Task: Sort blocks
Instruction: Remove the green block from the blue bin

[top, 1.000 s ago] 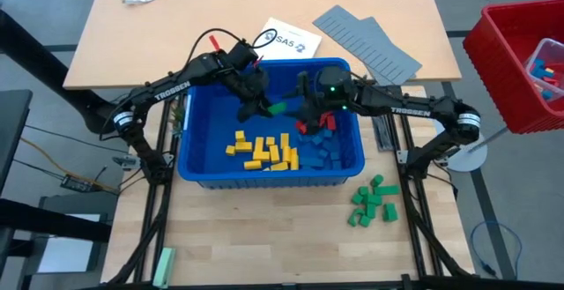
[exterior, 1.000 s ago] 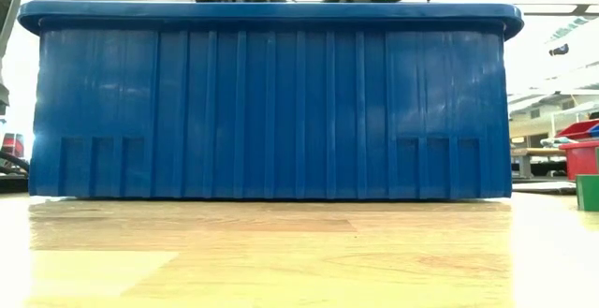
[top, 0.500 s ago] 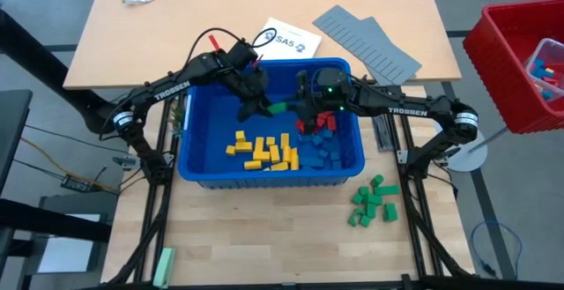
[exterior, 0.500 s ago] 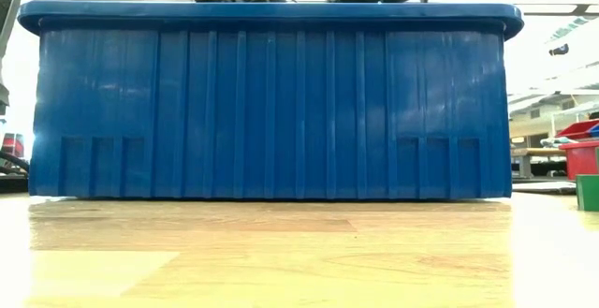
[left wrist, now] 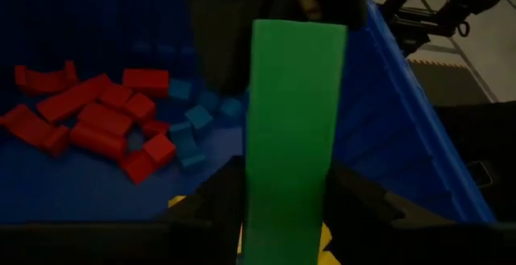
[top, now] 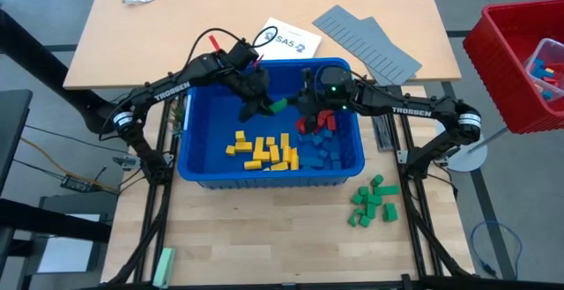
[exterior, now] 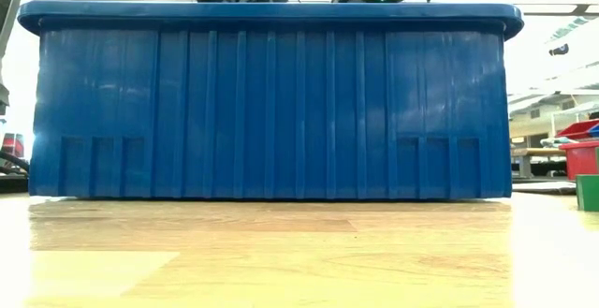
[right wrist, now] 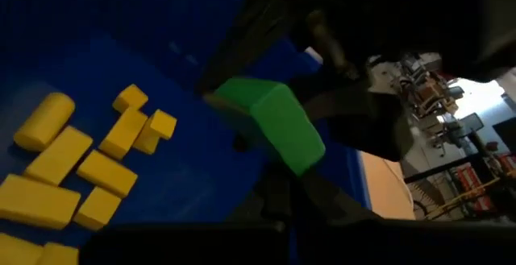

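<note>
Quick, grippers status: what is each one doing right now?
Left gripper: shut on the green block, above the blue bin.
Right gripper: at the same green block's other end; grip cannot be told.

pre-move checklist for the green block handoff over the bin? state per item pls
1. Green block held by left gripper: ok, it sits between the fingers.
2. Right gripper reaching the block: ok, both grippers meet at it over the blue bin.
3. Right gripper closed on the block: cannot tell.
4. Green pile on the table for drop-off: ok, outside the bin.
5. Yellow blocks, red blocks below: ok, lying in the bin.
</note>
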`<move>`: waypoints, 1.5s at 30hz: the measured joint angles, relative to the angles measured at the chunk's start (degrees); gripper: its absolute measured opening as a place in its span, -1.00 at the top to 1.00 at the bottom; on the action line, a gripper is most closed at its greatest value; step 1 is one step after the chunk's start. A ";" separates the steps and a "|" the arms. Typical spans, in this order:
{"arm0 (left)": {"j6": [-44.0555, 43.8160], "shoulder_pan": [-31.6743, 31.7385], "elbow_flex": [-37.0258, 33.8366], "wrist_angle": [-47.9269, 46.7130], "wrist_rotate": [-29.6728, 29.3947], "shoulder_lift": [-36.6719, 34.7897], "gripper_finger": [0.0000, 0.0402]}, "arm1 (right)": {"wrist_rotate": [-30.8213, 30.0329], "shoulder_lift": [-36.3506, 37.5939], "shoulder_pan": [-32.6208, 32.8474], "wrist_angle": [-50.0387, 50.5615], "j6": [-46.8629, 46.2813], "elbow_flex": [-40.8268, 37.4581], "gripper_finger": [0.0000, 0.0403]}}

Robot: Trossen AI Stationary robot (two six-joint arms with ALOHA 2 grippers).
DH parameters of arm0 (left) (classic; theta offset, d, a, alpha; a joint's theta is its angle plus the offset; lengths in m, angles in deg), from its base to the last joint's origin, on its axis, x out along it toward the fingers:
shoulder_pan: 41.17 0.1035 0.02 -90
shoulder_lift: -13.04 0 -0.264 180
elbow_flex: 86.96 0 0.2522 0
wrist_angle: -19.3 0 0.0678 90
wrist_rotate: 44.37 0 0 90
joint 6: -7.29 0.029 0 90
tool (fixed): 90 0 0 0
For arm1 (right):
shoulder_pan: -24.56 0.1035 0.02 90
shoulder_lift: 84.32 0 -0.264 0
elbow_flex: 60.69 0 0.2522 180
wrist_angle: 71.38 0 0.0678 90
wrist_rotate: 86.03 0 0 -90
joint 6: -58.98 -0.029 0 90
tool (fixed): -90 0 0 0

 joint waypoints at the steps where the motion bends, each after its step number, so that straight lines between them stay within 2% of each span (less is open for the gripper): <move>1: -0.53 0.00 0.00 0.41 -0.36 0.00 0.17 | -0.01 0.45 0.00 -0.01 -0.92 0.00 1.00; 7: -1.79 0.09 0.00 2.48 -2.85 0.00 0.03 | -2.14 3.64 0.04 0.47 -2.71 0.07 1.00; 13: -2.04 0.09 0.00 2.72 -9.47 0.00 0.02 | -3.62 7.90 -0.16 2.01 -5.00 0.09 1.00; 21: -2.10 0.09 0.00 5.20 -9.53 0.00 0.02 | -6.52 11.47 -0.44 3.89 -7.12 0.09 1.00; 26: -2.02 0.09 0.00 5.28 -10.48 0.00 0.02 | -6.54 11.65 -0.44 4.05 -12.09 0.10 1.00; 33: -1.84 0.07 -0.22 5.30 -19.75 0.02 0.02 | -6.58 11.22 -0.44 7.25 -26.17 0.09 0.98; 39: 0.03 -0.03 -5.58 6.74 -24.95 0.17 0.01 | -7.74 9.97 -1.18 13.47 -34.71 0.09 0.78; 45: -0.27 -0.64 -17.04 19.62 -26.89 0.86 0.01 | -8.87 8.54 -2.79 14.43 -34.83 0.09 0.44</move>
